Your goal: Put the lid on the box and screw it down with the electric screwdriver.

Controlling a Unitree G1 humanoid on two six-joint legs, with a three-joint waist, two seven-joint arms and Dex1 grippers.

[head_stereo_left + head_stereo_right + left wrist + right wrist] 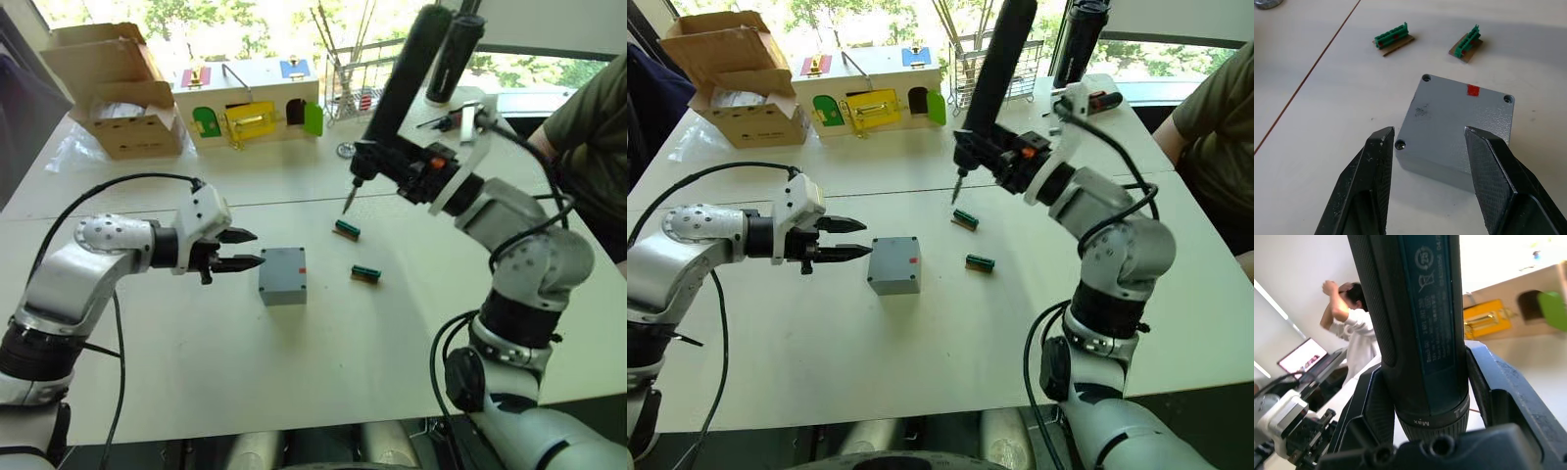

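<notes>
**benchrat:** Fingers [1376, 161] on the left gripper [238, 249] are spread apart, holding nothing, aimed at the box [282, 275] from just beside it. Right gripper [416, 174] is clamped round the electric screwdriver [397, 98], body tilted up and away, bit pointing down at the table [294, 382] beyond the box, not over it.

**m3_torx:** So is the lid [1457, 117] on or not?

**benchrat:** Looks like it to me. In the left wrist view the top of the box is a flat grey plate with a small red mark and screw holes at the corners, sitting flush and square. Step one I'd call done.

**m3_torx:** And the screws?

**benchrat:** Can't say for sure. Three corner recesses show something dark inside; whether that's a screw head seated, loose, or just an empty hole, too small to tell. The fourth corner is behind a finger. With the bit off to the side and up in the air, I'd guess driving is mostly or all left.

**m3_torx:** Anything else near it?

**benchrat:** Two little green connector pieces [365, 273] on brown bases lie near the box, to the right of it. Farther back: a cardboard box [118, 93] and a wooden box with coloured doors [250, 103]. A person's sleeve [588, 127] shows at the right edge.
</notes>
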